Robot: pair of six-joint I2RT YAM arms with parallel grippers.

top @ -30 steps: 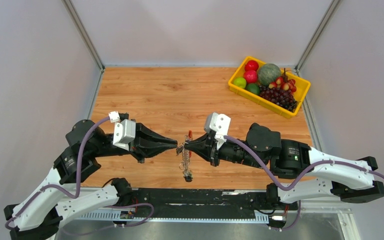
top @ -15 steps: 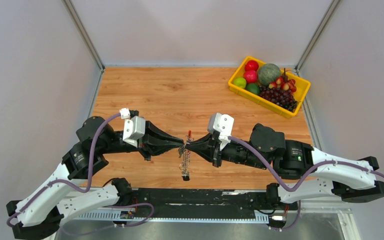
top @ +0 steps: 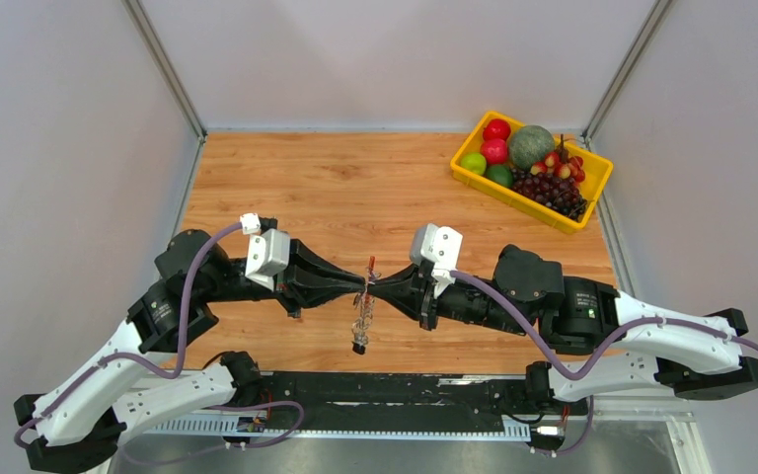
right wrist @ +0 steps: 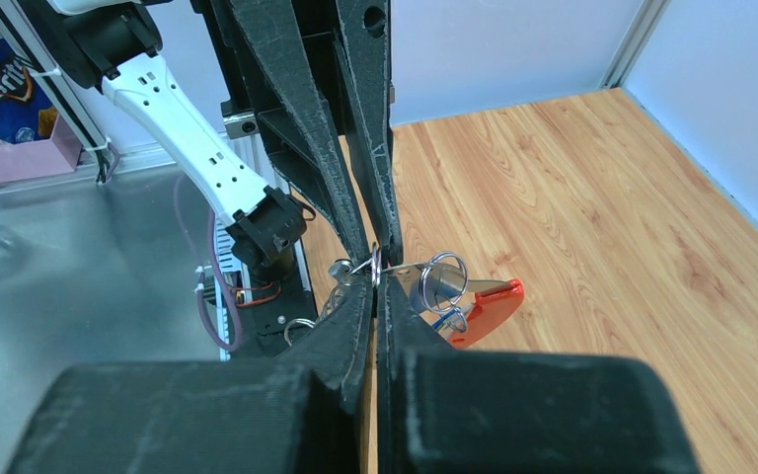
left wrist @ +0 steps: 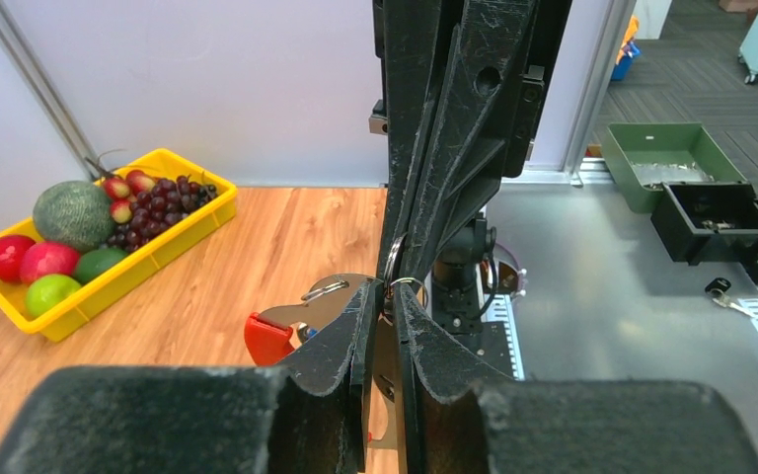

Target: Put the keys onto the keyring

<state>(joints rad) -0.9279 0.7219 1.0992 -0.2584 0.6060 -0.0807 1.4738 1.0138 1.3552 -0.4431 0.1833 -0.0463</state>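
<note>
The keyring [top: 371,269], a grey strip with a red curved part, hangs in the air between my two gripper tips over the near middle of the table. My left gripper [top: 362,287] is shut on its grey strip [left wrist: 328,298]; the red part [left wrist: 265,338] sticks out toward the back of the table. My right gripper [top: 374,286] meets it tip to tip and is shut on a thin wire ring [right wrist: 375,265]. The red part [right wrist: 489,308] and a split ring [right wrist: 444,271] lie just beside these jaws. The keys [top: 360,328] dangle below on linked rings. A blue head [right wrist: 441,318] peeks out.
A yellow tray [top: 519,203] of fruit and grapes stands at the back right of the wooden table, also in the left wrist view [left wrist: 128,276]. The arm bases and a black rail [top: 385,387] run along the near edge.
My left gripper has moved right until its tip meets the right gripper's tip at the keyring. The dangling keys have swung slightly left.
</note>
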